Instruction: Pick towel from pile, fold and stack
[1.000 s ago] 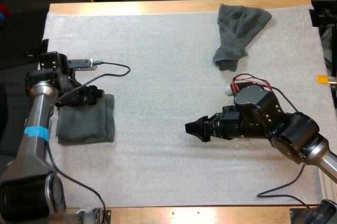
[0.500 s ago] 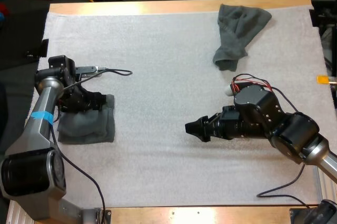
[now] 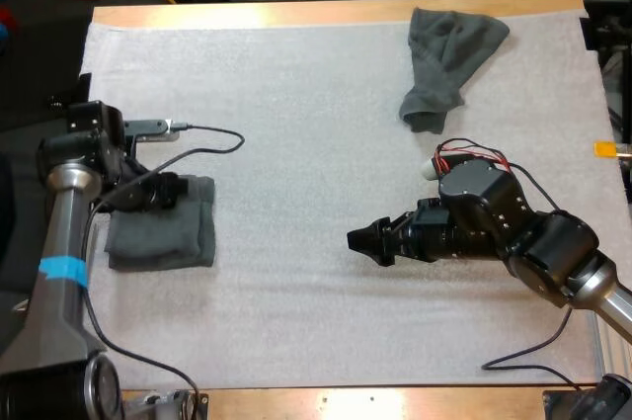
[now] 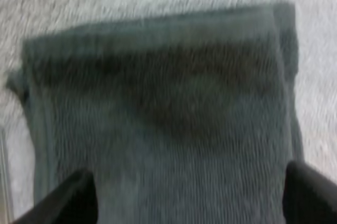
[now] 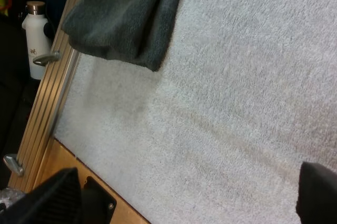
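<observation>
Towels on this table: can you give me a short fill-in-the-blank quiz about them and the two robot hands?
1. The white mat holds ____ towels.
2. My left gripper, fingers ____, hangs over the folded towel.
3. The crumpled towel lies beyond my right gripper, near the mat's ____ edge.
4. My right gripper, also open, holds ____.
Missing words: two; open; far; nothing.
</observation>
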